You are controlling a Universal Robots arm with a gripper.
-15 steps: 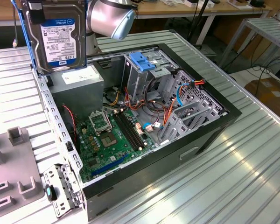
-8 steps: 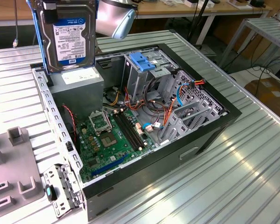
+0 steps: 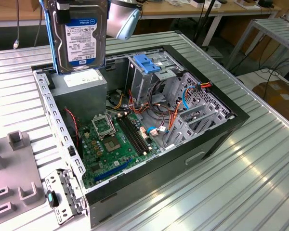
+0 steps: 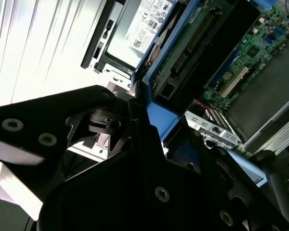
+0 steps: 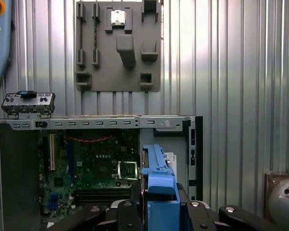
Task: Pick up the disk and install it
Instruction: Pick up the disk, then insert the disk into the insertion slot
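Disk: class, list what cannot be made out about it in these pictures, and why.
Exterior view: the disk's top end, where it is gripped, is cut off by the picture's upper edge.
First wrist view: the disk is edge-on, so its label is hidden; the gripper covers its near end.
Exterior view: the cage's own walls hide its inside.

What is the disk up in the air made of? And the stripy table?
The disk looks like bare silver metal, with a dull shine around a papery blue-and-white label. Its blue rail looks like smooth plastic. The table seems to be ribbed aluminium: pale grey, reflecting light in streaks.
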